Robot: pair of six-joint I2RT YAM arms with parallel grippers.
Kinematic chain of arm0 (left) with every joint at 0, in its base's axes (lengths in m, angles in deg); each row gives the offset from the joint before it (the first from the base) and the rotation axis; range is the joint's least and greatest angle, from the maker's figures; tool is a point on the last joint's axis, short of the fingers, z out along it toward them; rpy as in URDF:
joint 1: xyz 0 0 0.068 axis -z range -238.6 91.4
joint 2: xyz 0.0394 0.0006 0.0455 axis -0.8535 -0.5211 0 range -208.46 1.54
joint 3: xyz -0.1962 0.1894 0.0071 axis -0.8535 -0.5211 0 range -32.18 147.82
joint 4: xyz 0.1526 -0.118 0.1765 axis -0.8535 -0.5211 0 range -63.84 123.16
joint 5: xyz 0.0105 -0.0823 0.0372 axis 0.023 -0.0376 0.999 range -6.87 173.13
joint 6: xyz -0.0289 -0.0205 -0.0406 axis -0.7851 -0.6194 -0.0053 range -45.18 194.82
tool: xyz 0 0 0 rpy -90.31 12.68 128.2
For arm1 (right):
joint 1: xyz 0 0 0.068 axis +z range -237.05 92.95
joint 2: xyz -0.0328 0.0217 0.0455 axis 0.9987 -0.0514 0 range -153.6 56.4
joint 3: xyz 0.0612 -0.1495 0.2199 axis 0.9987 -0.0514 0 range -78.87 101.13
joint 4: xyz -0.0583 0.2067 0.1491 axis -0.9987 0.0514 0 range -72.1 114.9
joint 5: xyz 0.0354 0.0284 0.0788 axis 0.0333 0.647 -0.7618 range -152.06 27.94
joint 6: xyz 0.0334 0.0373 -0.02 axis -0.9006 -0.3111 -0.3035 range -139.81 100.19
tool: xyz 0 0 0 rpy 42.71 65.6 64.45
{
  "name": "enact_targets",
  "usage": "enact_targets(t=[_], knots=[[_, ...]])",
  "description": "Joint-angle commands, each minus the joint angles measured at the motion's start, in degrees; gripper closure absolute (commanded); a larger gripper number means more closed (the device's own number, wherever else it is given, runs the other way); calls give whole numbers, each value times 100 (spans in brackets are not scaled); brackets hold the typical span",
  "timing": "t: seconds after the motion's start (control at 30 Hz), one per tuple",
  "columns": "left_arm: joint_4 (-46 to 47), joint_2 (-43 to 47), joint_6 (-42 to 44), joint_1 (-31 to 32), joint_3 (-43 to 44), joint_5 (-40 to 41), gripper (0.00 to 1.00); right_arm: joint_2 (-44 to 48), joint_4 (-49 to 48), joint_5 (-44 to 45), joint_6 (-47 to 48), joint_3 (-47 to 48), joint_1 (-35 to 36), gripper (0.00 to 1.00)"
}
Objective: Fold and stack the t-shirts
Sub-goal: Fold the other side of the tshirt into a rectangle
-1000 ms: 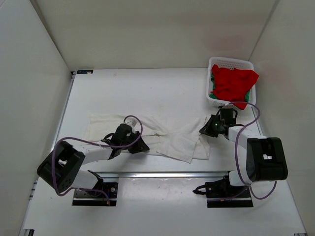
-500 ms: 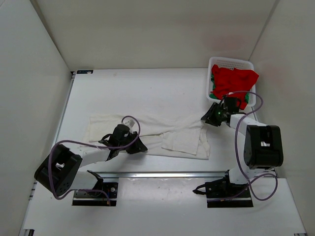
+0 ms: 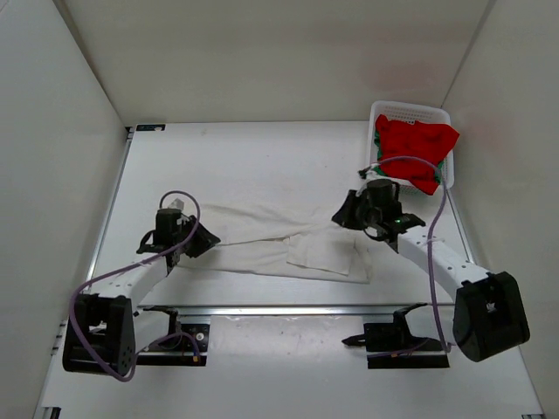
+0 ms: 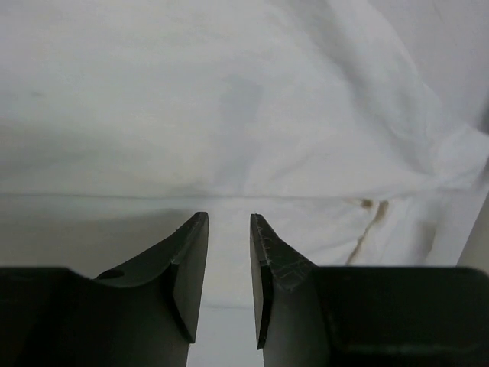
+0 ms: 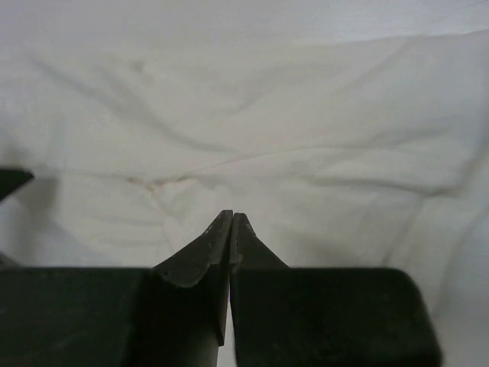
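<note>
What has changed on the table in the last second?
The left claw slid left along the off-white t-shirt. The right claw swung away toward the basket, then back left over the shirt's right end, and is shut. The red t-shirt and basket stayed put.

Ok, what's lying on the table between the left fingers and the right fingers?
The off-white t-shirt, spread out, fills that stretch; the top view shows it running from the left fingers to the right fingers.
</note>
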Motion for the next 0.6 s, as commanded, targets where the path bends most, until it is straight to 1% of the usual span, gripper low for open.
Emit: enact_targets(t=[0.0, 0.03, 0.07, 0.1, 0.13, 0.17, 0.2, 0.27, 0.3, 0.33, 0.37, 0.4, 0.5, 0.57], knots=[[-356, -24, 27, -695, 160, 112, 60, -176, 45, 28, 302, 4, 783, 99], [-417, -24, 18, -793, 169, 138, 59, -342, 45, 27, 354, 101, 1098, 92], [-539, -15, 44, -1047, 239, 278, 55, -387, 1, 71, 390, 110, 1397, 90], [-671, 20, 114, -1223, 292, 479, 52, -553, -25, 132, 442, 180, 1635, 81], [-785, 81, 202, -1303, 379, 855, 50, -702, -86, 124, 530, 268, 1759, 74], [-874, 73, 246, -1321, 467, 998, 49, -869, -78, 115, 618, 347, 1943, 71], [-953, 64, 325, -1443, 529, 1122, 49, -975, -96, 115, 627, 339, 2102, 70], [-1032, 47, 291, -1707, 608, 1201, 52, -1116, -130, 19, 662, 383, 2269, 71], [-1137, 29, 299, -1795, 661, 1428, 57, -1091, -140, -8, 645, 392, 2305, 71], [-1243, 3, 282, -1883, 714, 1604, 59, -1038, -262, 1, 645, 287, 2340, 71], [-1322, -24, 264, -1962, 749, 1563, 59, -916, -280, -34, 610, 138, 2358, 70], [-1427, -7, 264, -2050, 767, 1614, 60, -775, -333, -52, 558, 59, 2306, 71], [-1691, 238, 2, -2183, 609, 2079, 59, -380, -561, -367, 434, -459, 2034, 70], [-1753, 354, -139, -2358, 478, 2133, 58, -90, -579, -438, 443, -627, 1902, 69]])
